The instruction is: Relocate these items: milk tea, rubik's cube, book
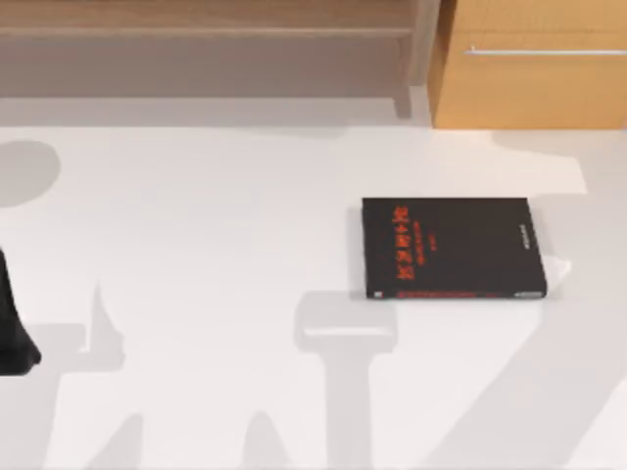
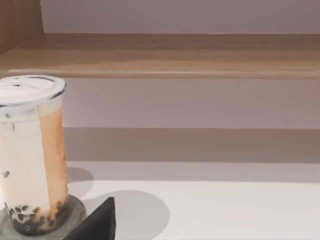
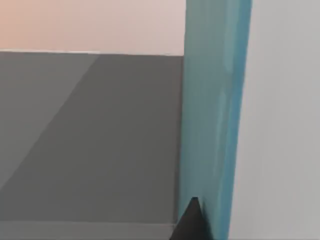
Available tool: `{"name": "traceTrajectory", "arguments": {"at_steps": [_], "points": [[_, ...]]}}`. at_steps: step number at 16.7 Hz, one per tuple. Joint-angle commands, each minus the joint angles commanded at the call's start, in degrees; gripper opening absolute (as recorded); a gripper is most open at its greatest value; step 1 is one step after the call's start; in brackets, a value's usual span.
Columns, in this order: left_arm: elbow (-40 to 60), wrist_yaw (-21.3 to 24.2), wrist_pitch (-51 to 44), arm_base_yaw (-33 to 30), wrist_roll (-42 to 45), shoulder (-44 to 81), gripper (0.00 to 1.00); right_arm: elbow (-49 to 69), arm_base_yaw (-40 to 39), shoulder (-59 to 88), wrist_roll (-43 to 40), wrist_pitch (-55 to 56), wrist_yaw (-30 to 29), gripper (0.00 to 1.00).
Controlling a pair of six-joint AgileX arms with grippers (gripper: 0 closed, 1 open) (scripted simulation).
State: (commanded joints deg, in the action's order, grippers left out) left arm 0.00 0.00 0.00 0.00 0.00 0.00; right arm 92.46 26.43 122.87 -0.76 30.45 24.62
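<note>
The milk tea [image 2: 32, 155], a clear lidded cup with dark pearls at the bottom, stands upright on a grey round coaster [image 2: 75, 210] on the white table. My left gripper [image 2: 205, 234] is open beside it. One dark fingertip [image 2: 97, 222] sits just off the coaster, apart from the cup. The book [image 3: 215, 115], teal-blue, stands on edge, and my right gripper [image 3: 214, 226] is shut on it. A dark fingertip [image 3: 191, 220] presses its side. The rubik's cube is out of view.
A black book with red lettering [image 1: 451, 250] lies flat right of the table's middle. A low wooden shelf [image 1: 206, 34] runs along the back, with a wooden cabinet with a metal handle [image 1: 534, 64] at the back right. My left arm [image 1: 15, 333] shows at the left edge.
</note>
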Motion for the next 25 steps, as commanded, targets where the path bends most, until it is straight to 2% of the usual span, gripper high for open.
{"name": "traceTrajectory", "arguments": {"at_steps": [4,5,15,20,25], "points": [[0.0,0.0,0.0,0.0,0.0,0.0,1.00,0.0,0.0,0.0,0.0,0.0,0.0,0.02],[0.0,0.0,0.0,0.0,0.0,0.0,1.00,0.0,0.0,0.0,0.0,0.0,0.0,0.00],[0.0,0.0,0.0,0.0,0.0,0.0,1.00,0.0,0.3,-0.8,0.5,0.7,-0.2,0.00],[0.0,0.0,0.0,0.0,0.0,0.0,1.00,-0.6,4.3,-3.8,3.0,3.7,-2.7,0.00],[0.0,0.0,0.0,0.0,0.0,0.0,1.00,-1.5,1.6,-3.4,0.8,0.2,-0.2,0.00]]}}
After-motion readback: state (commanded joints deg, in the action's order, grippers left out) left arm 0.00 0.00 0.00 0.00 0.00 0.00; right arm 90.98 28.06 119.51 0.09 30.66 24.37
